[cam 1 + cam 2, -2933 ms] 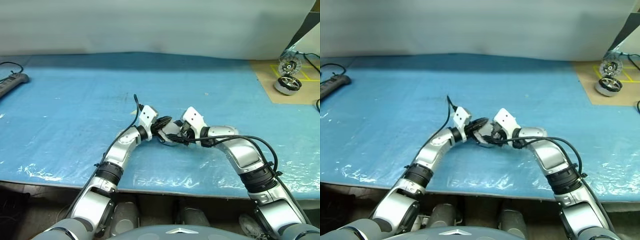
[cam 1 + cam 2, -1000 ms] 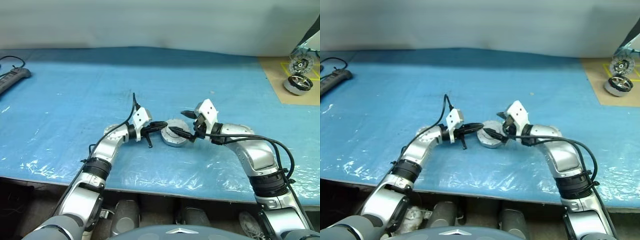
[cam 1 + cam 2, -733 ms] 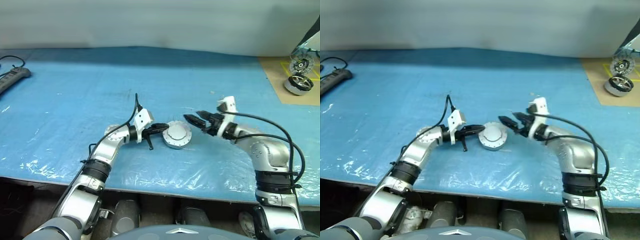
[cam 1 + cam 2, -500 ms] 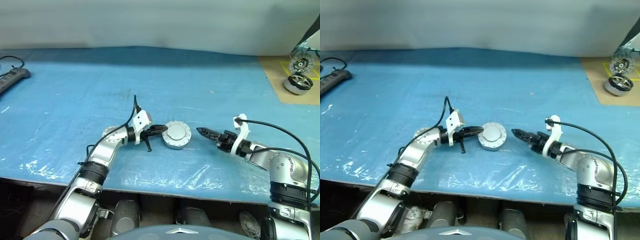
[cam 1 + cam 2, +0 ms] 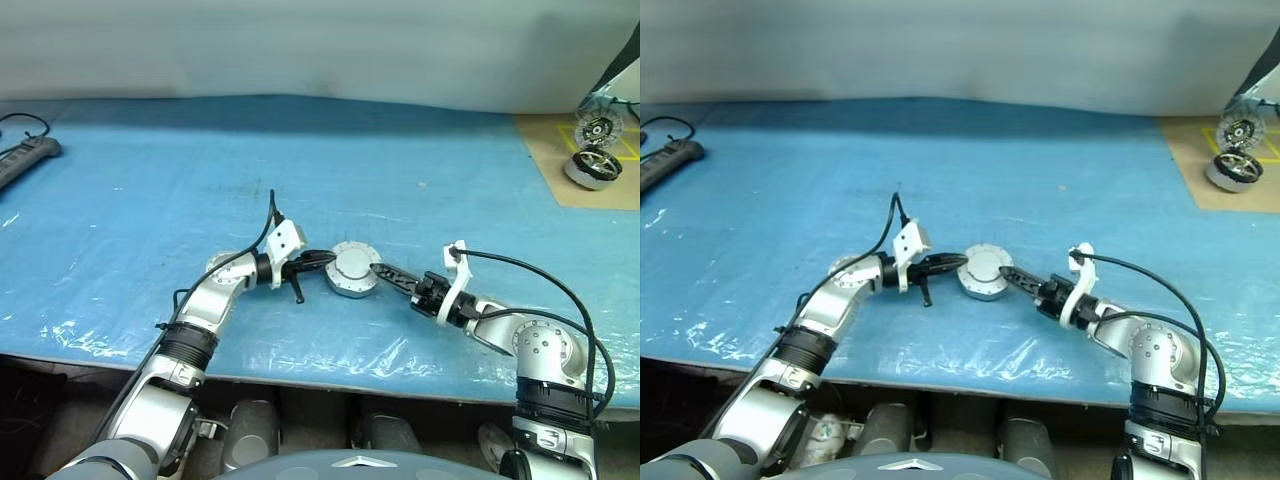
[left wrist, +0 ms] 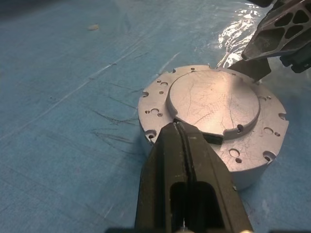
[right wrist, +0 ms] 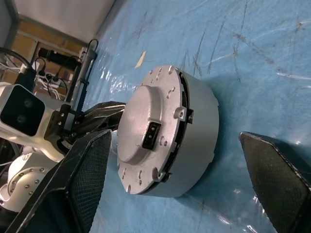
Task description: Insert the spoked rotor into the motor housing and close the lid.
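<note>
On the blue plastic-covered table [image 5: 150, 180], my two arms meet at a round silver motor [image 5: 352, 271] lying flat near the front edge. My right gripper [image 7: 180, 179] comes in low from the near right with its two black fingers [image 7: 85, 179] spread wide, one on either side of the motor; from the right wrist view both stand clear of the shell. My left gripper [image 6: 181, 130] reaches in from the left with its fingers pressed tightly together, holding nothing, the tips resting at the edge of the lid [image 6: 214, 109].

The lid is on: a grey disc with a notched rim, dotted with small holes and carrying a raised round plate in the middle. It sits flat on top of the silver shell [image 7: 194, 133], with a thin dark seam showing between the two. I cannot see the rotor or the copper windings of the housing; the closed shell hides whatever is inside.

Farther back, at the left edge of the table, a black power strip [image 5: 22, 160] lies with its cable. At the far right, on a brown board [image 5: 575, 165] marked with yellow lines, sit two more wheel-like motor parts [image 5: 590, 150], well apart from my arms.
</note>
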